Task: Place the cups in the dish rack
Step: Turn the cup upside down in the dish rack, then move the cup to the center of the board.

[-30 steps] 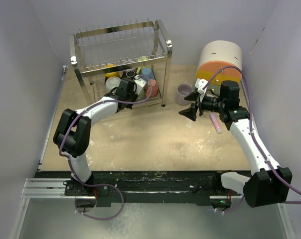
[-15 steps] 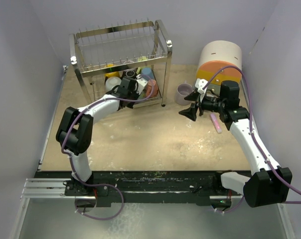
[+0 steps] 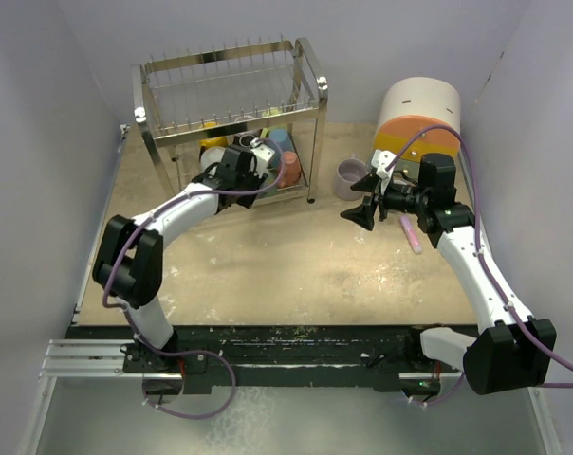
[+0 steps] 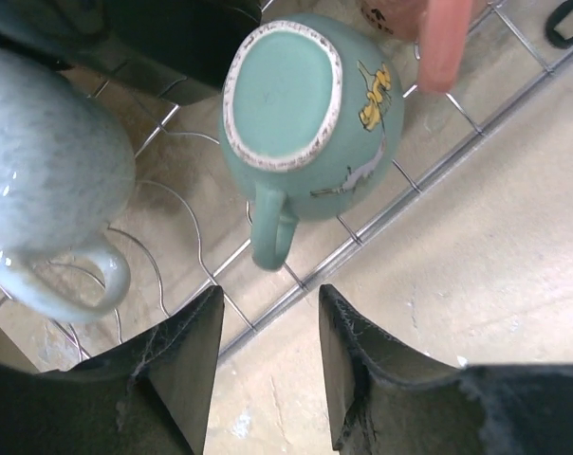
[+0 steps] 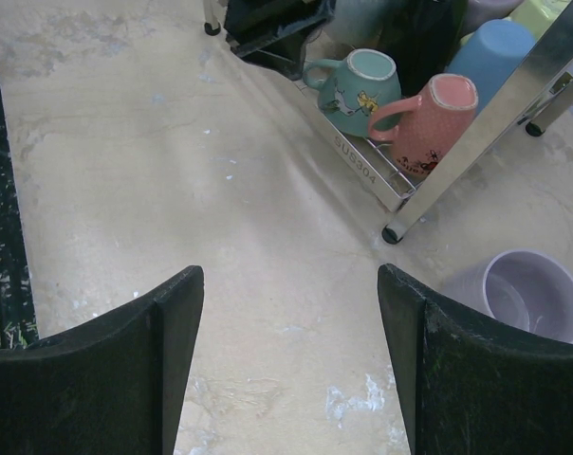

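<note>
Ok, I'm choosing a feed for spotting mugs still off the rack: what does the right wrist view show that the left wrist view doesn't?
Only the right wrist view: a lilac mug standing upright on the table, outside the dish rack, plus a blue mug inside the rack. Both: a pale speckled mug on the wire grid, a teal mug, upside down, and the pink mug beside it.

On rack (image 5: 476,140), teal mug (image 5: 358,90) beside pink mug (image 5: 429,118); lilac mug (image 5: 524,294) apart.
</note>
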Controlling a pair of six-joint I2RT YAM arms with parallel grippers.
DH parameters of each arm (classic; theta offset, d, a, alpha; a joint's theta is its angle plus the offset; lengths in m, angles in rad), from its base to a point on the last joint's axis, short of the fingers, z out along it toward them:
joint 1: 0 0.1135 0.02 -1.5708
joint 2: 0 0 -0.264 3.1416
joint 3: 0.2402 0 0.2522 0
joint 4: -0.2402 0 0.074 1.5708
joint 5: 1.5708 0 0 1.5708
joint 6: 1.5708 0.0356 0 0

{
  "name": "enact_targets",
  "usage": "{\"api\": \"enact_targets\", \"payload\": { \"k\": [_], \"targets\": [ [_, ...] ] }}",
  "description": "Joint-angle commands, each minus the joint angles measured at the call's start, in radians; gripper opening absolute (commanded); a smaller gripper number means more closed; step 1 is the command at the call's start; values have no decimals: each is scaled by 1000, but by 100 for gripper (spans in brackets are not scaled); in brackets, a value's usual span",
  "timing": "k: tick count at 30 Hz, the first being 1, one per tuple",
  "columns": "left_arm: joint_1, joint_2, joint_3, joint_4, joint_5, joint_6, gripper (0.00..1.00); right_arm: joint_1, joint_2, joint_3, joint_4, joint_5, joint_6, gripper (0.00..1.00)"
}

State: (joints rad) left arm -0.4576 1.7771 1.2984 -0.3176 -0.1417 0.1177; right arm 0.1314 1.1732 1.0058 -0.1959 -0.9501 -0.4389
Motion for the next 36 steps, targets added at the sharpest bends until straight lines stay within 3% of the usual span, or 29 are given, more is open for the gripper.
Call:
{"api": "enact_targets", "payload": {
  "k": [1, 7, 14, 24, 28, 30, 33, 36],
  "targets": [
    [7, -138, -71, 31, 62, -78, 49, -3, -11, 10, 30, 8, -19, 76],
    [7, -277, -220, 119, 250, -146, 50, -3, -9, 9, 29, 20, -30, 76],
    [7, -474, -467, 335, 494, -259, 50, -11, -7, 10, 26, 35, -49, 76],
    [8, -796, -773, 627, 612, -448, 51, -59, -11, -23, 17, 32, -74, 77],
    [8, -897, -872, 734, 586, -546, 64, -85, -13, -23, 14, 30, -79, 77],
    [7, -940, -924, 790, 551, -609, 80, -96, -14, -21, 9, 30, -82, 77],
    [8, -993, -993, 887, 512, -705, 95, -108, -11, -20, 3, 30, -88, 77],
    [7, -1015, -1047, 980, 511, -793, 99, -118, -6, -17, -27, 20, -88, 78]
  ]
}}
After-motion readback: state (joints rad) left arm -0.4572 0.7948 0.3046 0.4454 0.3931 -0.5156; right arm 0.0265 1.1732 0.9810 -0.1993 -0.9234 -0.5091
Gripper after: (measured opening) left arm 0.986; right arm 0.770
